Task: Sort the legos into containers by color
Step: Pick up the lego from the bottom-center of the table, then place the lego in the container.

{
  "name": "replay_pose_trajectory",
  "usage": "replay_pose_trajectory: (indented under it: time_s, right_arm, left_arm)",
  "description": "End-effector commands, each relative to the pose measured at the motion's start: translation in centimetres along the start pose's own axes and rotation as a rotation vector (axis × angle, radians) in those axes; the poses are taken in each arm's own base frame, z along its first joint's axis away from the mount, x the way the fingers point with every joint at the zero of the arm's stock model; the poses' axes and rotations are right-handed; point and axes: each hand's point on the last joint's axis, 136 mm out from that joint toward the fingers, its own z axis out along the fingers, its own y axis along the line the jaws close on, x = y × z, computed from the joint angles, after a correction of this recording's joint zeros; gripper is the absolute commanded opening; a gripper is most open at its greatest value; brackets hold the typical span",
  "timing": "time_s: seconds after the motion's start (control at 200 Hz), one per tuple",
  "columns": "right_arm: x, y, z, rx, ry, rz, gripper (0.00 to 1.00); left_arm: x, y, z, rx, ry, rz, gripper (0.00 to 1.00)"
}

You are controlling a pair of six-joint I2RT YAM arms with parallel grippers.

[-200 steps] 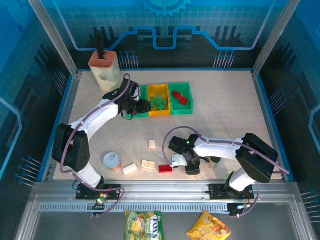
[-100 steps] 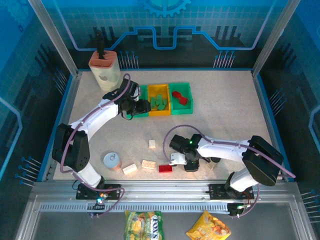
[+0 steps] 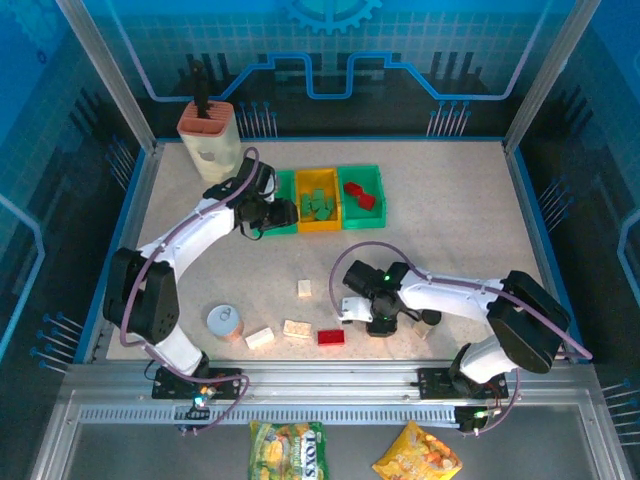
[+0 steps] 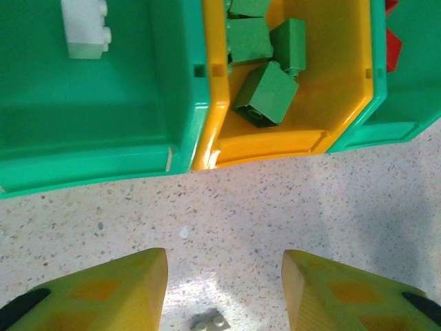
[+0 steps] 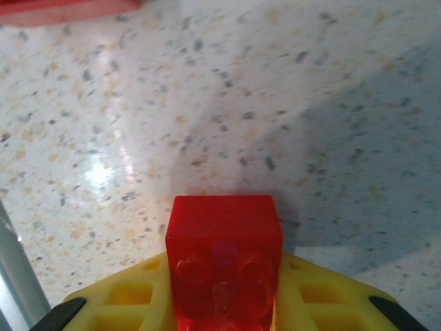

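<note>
My right gripper (image 5: 224, 303) is shut on a red lego (image 5: 224, 265), held just above the speckled table; in the top view this gripper (image 3: 380, 321) is near the front middle. Another red lego (image 3: 330, 337) lies to its left. Three cream legos (image 3: 296, 328) lie loose on the table. My left gripper (image 4: 224, 293) is open and empty, just in front of the containers. The left green bin (image 4: 103, 131) holds a cream lego (image 4: 86, 27), the yellow bin (image 4: 275, 141) several green legos (image 4: 265, 93), the right green bin (image 3: 365, 208) red legos (image 3: 358, 195).
A round silver can (image 3: 225, 322) stands at the front left. A beige knife block (image 3: 208, 138) stands at the back left. A small black-capped cylinder (image 3: 429, 320) sits right of my right gripper. A tiny pale studded piece (image 4: 210, 321) lies on the table below my left fingers.
My right gripper has moved a little away from the table's front edge with the red lego in it. The left arm has hardly moved.
</note>
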Motion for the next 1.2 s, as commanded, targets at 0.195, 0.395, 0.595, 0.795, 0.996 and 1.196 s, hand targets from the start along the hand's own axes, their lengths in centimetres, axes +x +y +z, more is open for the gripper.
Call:
replay_pose_trajectory:
  time_s: [0.195,0.395,0.595,0.795,0.996,1.196]
  right_arm:
    - [-4.1,-6.3,-3.1,0.089,-0.258,0.288,0.22]
    - [-5.0,-11.2,-4.5,0.124,-0.332,0.509,0.22]
    - [-4.3,-16.3,-5.6,0.176,-0.367,0.760,0.21]
    - [-4.2,-20.6,-6.1,0.173,-0.403,0.965,0.23]
    - [-4.9,-24.1,-7.3,0.090,-0.434,1.105,0.24]
    - [-5.9,-27.4,-7.6,0.051,-0.487,1.166,0.23]
  left_arm:
    - [0.6,1.8,-2.8,-0.050,-0.063,0.004,0.48]
    - [0.7,2.7,-4.6,-0.082,-0.119,0.018,0.48]
    - [1.2,3.6,-5.9,-0.109,-0.149,0.021,0.48]
    - [1.8,4.1,-6.4,-0.114,-0.153,0.015,0.48]
    - [2.2,4.3,-6.8,-0.113,-0.159,0.012,0.49]
    - [2.4,4.1,-6.8,-0.098,-0.154,-0.002,0.49]
